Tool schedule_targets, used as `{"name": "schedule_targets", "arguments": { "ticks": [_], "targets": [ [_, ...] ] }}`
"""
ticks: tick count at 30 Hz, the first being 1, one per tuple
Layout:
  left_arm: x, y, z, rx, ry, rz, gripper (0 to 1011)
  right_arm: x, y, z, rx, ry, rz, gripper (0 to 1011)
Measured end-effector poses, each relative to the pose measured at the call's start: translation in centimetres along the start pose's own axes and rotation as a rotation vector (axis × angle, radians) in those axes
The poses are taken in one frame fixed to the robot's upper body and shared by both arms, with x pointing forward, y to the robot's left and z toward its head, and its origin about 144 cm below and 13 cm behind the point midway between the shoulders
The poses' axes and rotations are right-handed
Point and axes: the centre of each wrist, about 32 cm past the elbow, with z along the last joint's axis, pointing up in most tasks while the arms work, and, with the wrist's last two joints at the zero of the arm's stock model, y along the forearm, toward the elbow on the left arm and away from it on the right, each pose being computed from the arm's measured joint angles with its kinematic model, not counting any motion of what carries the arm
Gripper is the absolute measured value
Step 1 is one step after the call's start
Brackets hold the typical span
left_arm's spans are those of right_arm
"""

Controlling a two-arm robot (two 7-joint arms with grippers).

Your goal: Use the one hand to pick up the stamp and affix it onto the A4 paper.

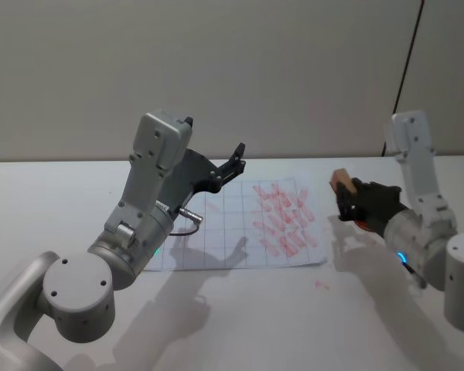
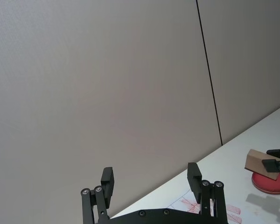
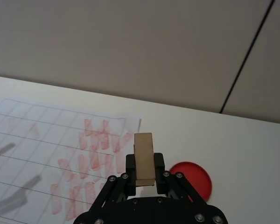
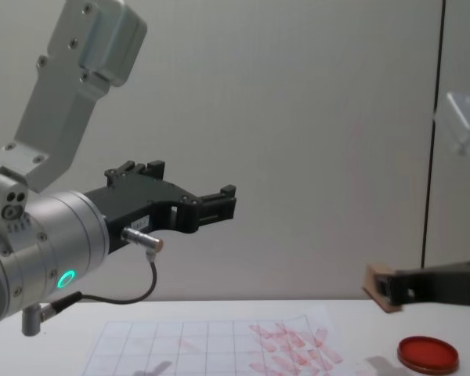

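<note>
My right gripper (image 1: 346, 195) is shut on the stamp (image 1: 340, 180), a small tan wooden block, and holds it in the air just right of the A4 paper (image 1: 209, 236). In the right wrist view the stamp (image 3: 143, 157) stands between the black fingers (image 3: 159, 163), above the table between the paper's right edge and the red ink pad (image 3: 193, 179). In the chest view the stamp (image 4: 378, 283) hangs well above the table. The gridded paper (image 4: 180, 341) carries a cluster of red marks (image 1: 282, 220) on its right side. My left gripper (image 1: 236, 158) is open and empty, raised over the paper.
The flat round red ink pad (image 4: 428, 354) lies on the white table right of the paper, below the right gripper. The left arm's large silver wrist (image 4: 47, 251), with its green light, hangs over the paper's left part. A plain wall stands close behind the table.
</note>
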Motion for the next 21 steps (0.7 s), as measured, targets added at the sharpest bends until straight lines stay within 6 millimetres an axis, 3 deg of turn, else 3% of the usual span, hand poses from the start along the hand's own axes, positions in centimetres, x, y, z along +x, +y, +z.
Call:
{"name": "schedule_targets", "arguments": {
  "ticks": [21],
  "targets": [
    [0.0, 0.0, 0.0, 0.000, 0.000, 0.000, 1001, 3.3, 1.7, -2.8, -0.070, 0.015, -0.129, 212]
  ]
}}
